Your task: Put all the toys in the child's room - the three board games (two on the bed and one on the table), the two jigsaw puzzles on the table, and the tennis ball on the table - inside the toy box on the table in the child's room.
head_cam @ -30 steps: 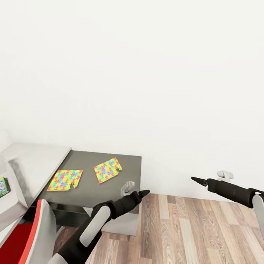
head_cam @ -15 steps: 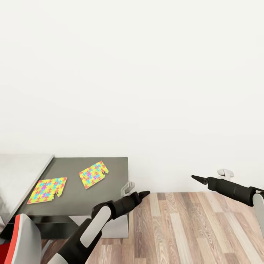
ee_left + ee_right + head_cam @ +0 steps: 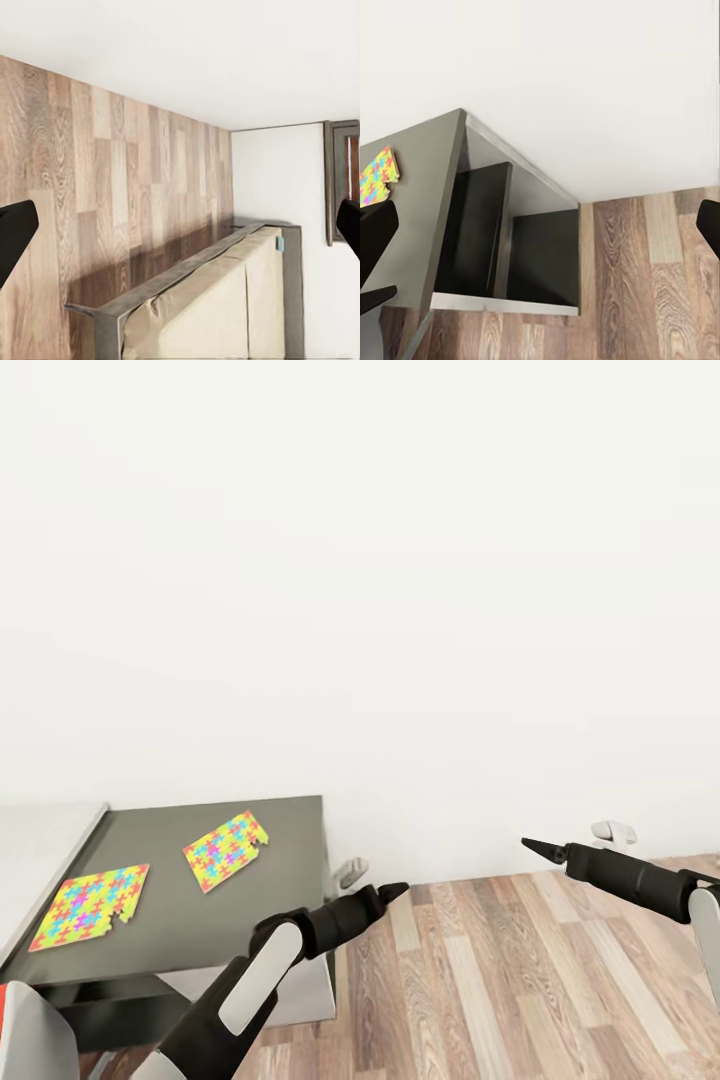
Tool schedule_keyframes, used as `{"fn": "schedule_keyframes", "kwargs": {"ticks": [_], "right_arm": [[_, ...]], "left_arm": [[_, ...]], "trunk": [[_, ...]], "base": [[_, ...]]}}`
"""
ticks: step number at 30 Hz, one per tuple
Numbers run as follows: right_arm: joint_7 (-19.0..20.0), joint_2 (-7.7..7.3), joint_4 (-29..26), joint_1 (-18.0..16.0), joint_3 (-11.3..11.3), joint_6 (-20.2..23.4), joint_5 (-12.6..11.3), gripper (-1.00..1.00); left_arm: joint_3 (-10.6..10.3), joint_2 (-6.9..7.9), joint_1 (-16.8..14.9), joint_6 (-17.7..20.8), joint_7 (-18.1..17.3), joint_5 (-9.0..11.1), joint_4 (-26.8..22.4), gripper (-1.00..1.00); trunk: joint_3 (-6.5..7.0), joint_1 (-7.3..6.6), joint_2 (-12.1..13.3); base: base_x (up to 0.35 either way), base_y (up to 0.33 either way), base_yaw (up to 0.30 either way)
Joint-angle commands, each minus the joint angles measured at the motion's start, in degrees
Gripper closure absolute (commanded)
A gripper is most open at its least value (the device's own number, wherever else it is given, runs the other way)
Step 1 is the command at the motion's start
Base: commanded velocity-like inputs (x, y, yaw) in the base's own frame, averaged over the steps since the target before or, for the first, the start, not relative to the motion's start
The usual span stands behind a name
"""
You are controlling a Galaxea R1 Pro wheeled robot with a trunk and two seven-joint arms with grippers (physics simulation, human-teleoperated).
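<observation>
Jigsaw puzzles lie flat on the dark grey section of the table [image 3: 250,900] at the left of the head view: two thin sheets of interlocked yellow, red, blue, green and pink pieces with jagged edges. The nearer puzzle [image 3: 88,893] sits close to where the dark top meets the light grey top [image 3: 40,850]; the farther puzzle [image 3: 225,849] lies apart from it, turned at an angle, nearer the white wall [image 3: 400,560]. The right wrist view catches one puzzle corner [image 3: 376,176] on that dark top, above dark open shelving. Just right of the table's corner, the left gripper [image 3: 385,890] hangs over the wood-plank floor [image 3: 520,980], holding nothing; its wrist view shows both fingertips [image 3: 15,232] at the picture's edges, spread wide, with the beige bed [image 3: 217,307] beyond. Farther right, the right gripper [image 3: 535,848] also hangs empty over the floor, its fingertips [image 3: 375,240] likewise wide apart.
</observation>
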Motion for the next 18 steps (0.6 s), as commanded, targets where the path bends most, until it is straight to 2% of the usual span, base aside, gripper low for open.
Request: {"fn": "schedule_keyframes", "kwargs": {"ticks": [1,18], "right_arm": [[0.4,0.00,0.0,-0.1,-0.1,0.3,0.3,-1.00],[0.5,-0.22,0.0,0.0,-0.1,0.3,0.3,-1.00]], "left_arm": [[0.0,0.00,0.0,0.2,0.1,0.3,0.0,-1.00],[0.0,-0.04,0.0,-0.3,0.2,0.1,0.2,-1.00]], "trunk": [[-0.02,0.04,-0.1],[1.44,0.04,-0.1]], "base": [[0.000,0.000,-0.169],[0.000,0.000,-0.154]]}}
